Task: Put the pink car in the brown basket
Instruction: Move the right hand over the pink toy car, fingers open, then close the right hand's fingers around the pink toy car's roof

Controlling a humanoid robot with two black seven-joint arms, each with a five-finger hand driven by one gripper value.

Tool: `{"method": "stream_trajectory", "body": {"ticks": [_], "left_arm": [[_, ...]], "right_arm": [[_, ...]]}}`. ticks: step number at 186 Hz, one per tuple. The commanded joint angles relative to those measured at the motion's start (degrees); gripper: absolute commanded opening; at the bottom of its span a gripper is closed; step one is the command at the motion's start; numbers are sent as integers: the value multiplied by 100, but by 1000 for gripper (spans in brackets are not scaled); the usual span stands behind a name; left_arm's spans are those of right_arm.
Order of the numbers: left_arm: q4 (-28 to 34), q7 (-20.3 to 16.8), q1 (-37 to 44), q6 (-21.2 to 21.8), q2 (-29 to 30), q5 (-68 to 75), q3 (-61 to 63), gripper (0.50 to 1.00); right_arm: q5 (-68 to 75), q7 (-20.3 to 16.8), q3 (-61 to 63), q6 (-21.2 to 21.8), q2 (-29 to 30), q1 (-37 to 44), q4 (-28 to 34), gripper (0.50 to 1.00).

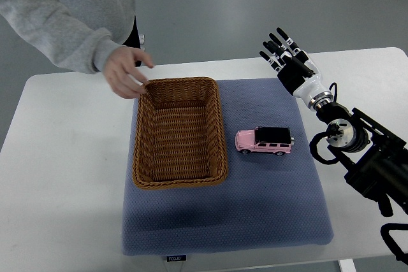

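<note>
the pink car (264, 141) lies on its wheels on the blue mat (268, 208), right of centre in the frame, just beside the brown basket (179, 133) but not touching it. the basket sits on the mat's left half, on the white desk (57, 176). the right hand (287, 57) hovers at the upper right, fingers (273, 48) spread and holding nothing, well apart from the car. a person's hand (125, 71) at the upper left touches the basket's far left corner.
</note>
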Motion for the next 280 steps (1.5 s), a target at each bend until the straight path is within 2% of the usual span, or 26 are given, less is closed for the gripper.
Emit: {"method": "stream_trajectory", "body": {"ticks": [1, 31, 51, 92, 102, 103, 104, 140, 162, 191, 215, 253, 280], "left_arm": [[0, 0, 0, 0, 0, 8, 1, 1000], [-9, 0, 0, 0, 0, 8, 1, 1000], [-9, 0, 0, 0, 0, 8, 1, 1000], [-9, 0, -26, -27, 0, 8, 1, 1000], [-9, 0, -26, -27, 0, 8, 1, 1000], [-9, 0, -26, -44, 0, 8, 1, 1000], [-9, 9, -26, -44, 0, 8, 1, 1000], [-18, 9, -53, -53, 0, 8, 1, 1000], [-44, 9, -70, -53, 0, 8, 1, 1000], [-44, 18, -70, -53, 0, 8, 9, 1000], [-44, 26, -70, -53, 0, 8, 9, 1000], [-44, 35, -70, -53, 0, 8, 9, 1000], [-44, 44, -70, -53, 0, 8, 9, 1000]], "right_arm": [[9, 0, 0, 12, 0, 16, -1, 915], [-9, -17, -9, 56, 0, 87, 8, 915], [-361, -281, -316, 47, -80, 350, -27, 915], [-2355, -781, -2047, -41, -1028, 1404, 104, 915], [-2356, -782, -2048, -41, -1029, 1405, 105, 915], [-2721, -973, -2526, 11, -1377, 1692, 287, 915], [-2803, -1019, -2644, 29, -1459, 1756, 359, 915], [-3138, -1450, -4482, 82, -2628, 2820, 1818, 915], [-3129, -1582, -4852, 74, -3155, 2890, 2600, 915], [-3120, -1582, -5027, -41, -3718, 2662, 3576, 913], [-3129, -1555, -5036, -260, -3815, 2424, 3699, 913], [-3217, -1538, -5045, -805, -3534, 2082, 3576, 911], [-3331, -1529, -5054, -964, -3419, 1923, 3532, 905]]}}
